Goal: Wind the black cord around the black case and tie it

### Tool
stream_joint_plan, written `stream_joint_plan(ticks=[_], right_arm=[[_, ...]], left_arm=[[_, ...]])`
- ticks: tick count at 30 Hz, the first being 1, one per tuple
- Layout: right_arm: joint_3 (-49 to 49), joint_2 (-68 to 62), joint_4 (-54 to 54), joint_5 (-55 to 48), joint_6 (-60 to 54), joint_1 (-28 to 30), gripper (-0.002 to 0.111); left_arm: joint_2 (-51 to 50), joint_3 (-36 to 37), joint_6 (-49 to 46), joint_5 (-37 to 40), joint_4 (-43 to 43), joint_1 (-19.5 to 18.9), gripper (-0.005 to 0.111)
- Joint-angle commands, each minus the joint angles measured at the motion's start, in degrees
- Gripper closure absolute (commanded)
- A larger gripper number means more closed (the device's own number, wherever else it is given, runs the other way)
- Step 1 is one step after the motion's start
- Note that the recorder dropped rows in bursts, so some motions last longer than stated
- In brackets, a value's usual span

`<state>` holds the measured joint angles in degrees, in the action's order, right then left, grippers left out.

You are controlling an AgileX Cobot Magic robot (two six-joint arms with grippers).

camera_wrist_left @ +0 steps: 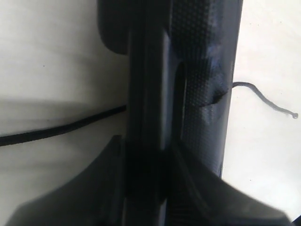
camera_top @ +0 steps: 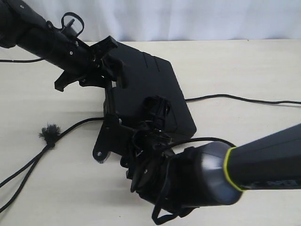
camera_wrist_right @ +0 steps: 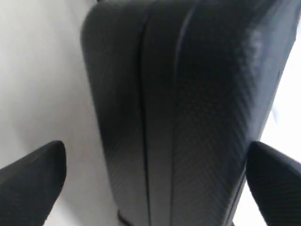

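A: How is the left gripper (camera_wrist_left: 146, 153) doing?
B: It's clamping narrow on the black case (camera_top: 146, 89), fingers pressing both sides of its edge.
A: And the right gripper (camera_wrist_right: 155, 174)?
B: Its jaws are standing wide, straddling the case end without pinching it.
A: Arms?
B: The left arm (camera_top: 42, 35) is reaching in from the far left, the right arm (camera_top: 263, 160) from the near right.
A: Black cord (camera_top: 75, 125)?
B: It's lying on the beige table (camera_top: 244, 61), meeting the case on both sides, with the frayed tuft (camera_top: 49, 132) sitting left. A white curtain (camera_top: 188, 19) is hanging behind.
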<state>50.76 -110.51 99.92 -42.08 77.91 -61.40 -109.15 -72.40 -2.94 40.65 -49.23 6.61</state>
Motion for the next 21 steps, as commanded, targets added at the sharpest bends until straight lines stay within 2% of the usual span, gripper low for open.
stream_joint_plan(ticks=[1, 5, 7, 8, 9, 10, 11, 13, 14, 17, 19, 20, 21], right_arm=[[3.1, -4.6, 0.0, -4.5, -1.2, 0.1, 0.012], [6.0, -7.4, 0.0, -8.5, -2.3, 0.1, 0.013], [7.3, -8.0, 0.0, -8.6, -2.3, 0.1, 0.020], [7.9, -8.2, 0.0, -9.7, -2.2, 0.1, 0.038], [7.9, -7.9, 0.0, -12.3, -2.2, 0.1, 0.067], [7.2, -7.0, 0.0, -13.9, -2.0, 0.1, 0.103], [6.4, -6.2, 0.0, -13.8, -1.6, 0.1, 0.103], [4.6, -3.5, 0.0, -13.7, -0.2, 0.0, 0.104], [4.2, -2.5, 0.0, -13.7, 0.7, 0.0, 0.104], [4.2, -1.5, 0.0, -13.4, 3.9, 0.0, 0.104], [4.2, -1.5, 0.0, -13.3, 6.5, 0.0, 0.104], [4.2, -1.5, 0.0, -13.3, 8.3, 0.0, 0.104], [4.2, -1.5, 0.0, -13.3, 8.7, 0.0, 0.104]], left_arm=[[1.1, -0.4, 0.7, -0.2, -2.9, 0.1, 0.107], [1.1, -0.4, 0.7, -0.1, -2.9, 0.1, 0.107], [1.1, -0.4, 0.7, 0.0, -2.9, 0.1, 0.107], [1.1, -0.4, 0.7, 0.7, -2.9, 0.1, 0.107], [1.1, -0.4, 0.3, 0.8, -2.2, 0.1, 0.107], [1.1, -0.4, -2.0, 0.4, 1.0, 0.1, 0.107], [1.1, -0.4, -5.4, -0.3, 4.3, 0.1, 0.107], [1.1, -0.4, -15.3, -3.4, 16.8, 0.1, 0.107], [1.1, -0.4, -15.4, -3.8, 19.5, 0.1, 0.107], [1.1, -0.4, -18.6, -4.2, 20.1, 0.1, 0.107], [1.3, -0.4, -22.0, -3.8, 20.1, 0.1, 0.089], [2.1, -0.5, -23.1, -4.2, 20.2, 0.1, 0.071], [3.0, -1.2, -23.1, -3.8, 21.5, 0.1, 0.061]])
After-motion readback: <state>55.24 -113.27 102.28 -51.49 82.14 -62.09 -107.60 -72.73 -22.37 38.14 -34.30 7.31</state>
